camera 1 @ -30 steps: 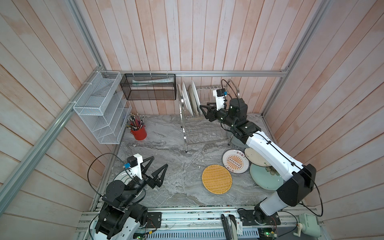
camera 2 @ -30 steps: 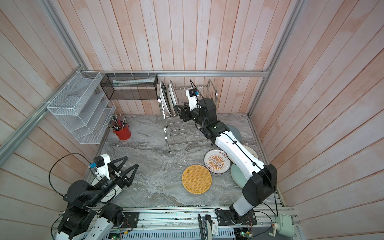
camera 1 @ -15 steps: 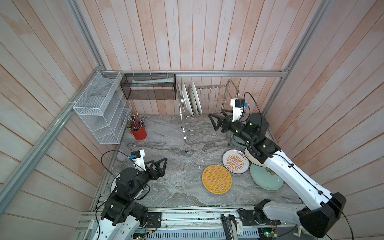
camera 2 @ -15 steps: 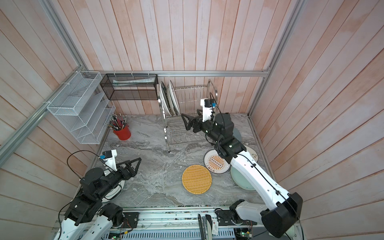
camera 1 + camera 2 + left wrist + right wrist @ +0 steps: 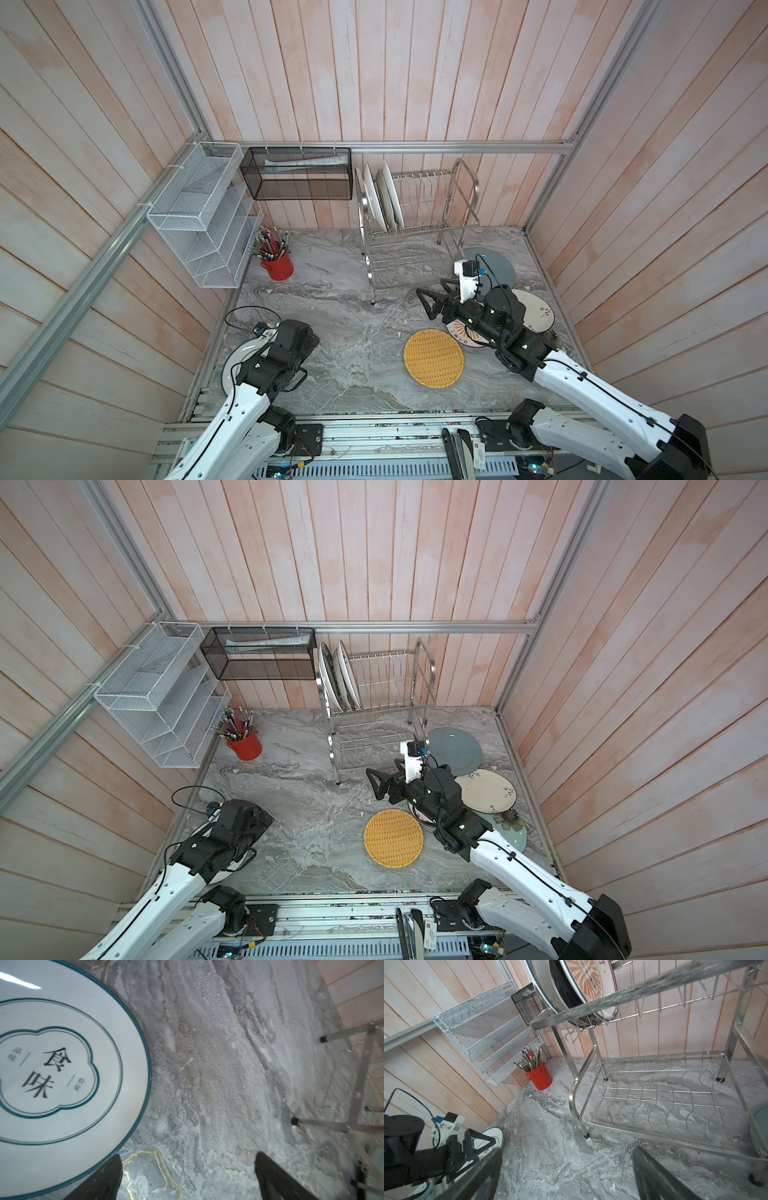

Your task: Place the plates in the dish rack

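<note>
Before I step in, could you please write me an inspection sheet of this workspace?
Surface: grey marbled tabletop, small pale flecks.
Job's things: dish rack at the back wall; plates on edge at its upper tier's left end in both top views, lower tier bare. Lying flat: yellow woven plate, grey-blue plate, cream floral plate, pale teal plate, sunburst plate partly under the right arm, lettered plate under the left arm.
Clutter: red cup of pencils; white mesh organiser and black mesh basket on the walls.
Grippers: left gripper open, by the lettered plate's rim; right gripper open, empty, facing the rack.
Cables: black cable loops free beside the left arm.
Surroundings: plank walls, aluminium frame rail.
</note>
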Tool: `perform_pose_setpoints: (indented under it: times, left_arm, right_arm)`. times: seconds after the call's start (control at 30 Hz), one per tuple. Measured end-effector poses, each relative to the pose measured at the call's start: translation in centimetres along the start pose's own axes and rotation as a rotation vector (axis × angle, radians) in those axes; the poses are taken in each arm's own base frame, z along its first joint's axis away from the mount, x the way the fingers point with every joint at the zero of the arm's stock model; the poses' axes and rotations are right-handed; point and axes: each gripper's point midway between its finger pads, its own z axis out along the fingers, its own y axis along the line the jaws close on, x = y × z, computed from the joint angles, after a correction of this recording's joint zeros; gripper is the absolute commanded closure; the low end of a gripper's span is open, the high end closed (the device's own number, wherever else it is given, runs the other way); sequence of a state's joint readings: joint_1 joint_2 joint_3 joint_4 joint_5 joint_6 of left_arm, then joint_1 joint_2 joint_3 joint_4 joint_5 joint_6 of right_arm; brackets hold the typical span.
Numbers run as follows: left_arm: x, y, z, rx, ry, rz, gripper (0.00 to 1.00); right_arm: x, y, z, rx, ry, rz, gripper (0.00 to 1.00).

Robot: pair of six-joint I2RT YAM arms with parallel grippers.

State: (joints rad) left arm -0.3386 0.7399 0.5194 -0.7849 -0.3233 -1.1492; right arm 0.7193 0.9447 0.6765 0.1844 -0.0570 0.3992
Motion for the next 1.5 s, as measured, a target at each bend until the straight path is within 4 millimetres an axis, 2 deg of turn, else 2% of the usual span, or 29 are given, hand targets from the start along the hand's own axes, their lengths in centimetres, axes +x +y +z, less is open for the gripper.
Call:
perform_pose_setpoints:
  times: [0.13, 0.3, 0.53, 0.73, 0.87, 1.1, 1.37, 1.5]
  left_arm:
    - [-0.7, 1.7, 1.2, -0.061, -0.037, -0.034, 0.00]
    - [-1.5, 1.8, 2.4, -0.051, -0.072, -0.033, 0.00]
    - [-1.8, 2.0, 4.2, -0.047, -0.068, 0.002, 0.00]
    - [-1.1, 0.6, 5.3, 0.019, -0.016, 0.044, 0.00]
    - [-0.6, -0.5, 5.9, 0.074, 0.010, 0.066, 0.00]
    - [0.1, -2.7, 6.5, 0.168, 0.058, 0.091, 0.00]
    - [1.0, -6.0, 6.2, 0.320, 0.101, 0.102, 0.00]
    - [2.3, -8.0, 6.1, 0.385, 0.127, 0.128, 0.00]
  right_arm:
    - [3.6, 1.3, -0.4, -0.042, 0.078, -0.015, 0.02]
    - [7.6, 2.9, -1.3, -0.095, 0.168, -0.034, 0.02]
    - [9.9, 3.8, -2.3, -0.131, 0.211, -0.048, 0.02]
    - [11.7, 3.2, -3.1, -0.124, 0.237, -0.037, 0.02]
    - [12.4, 2.8, -3.5, -0.117, 0.250, -0.030, 0.02]
    - [12.1, 2.8, -3.9, -0.120, 0.234, -0.024, 0.02]
    - [12.0, 2.7, -4.0, -0.112, 0.231, -0.010, 0.02]
    - [11.9, 2.5, -3.9, -0.101, 0.227, -0.003, 0.02]
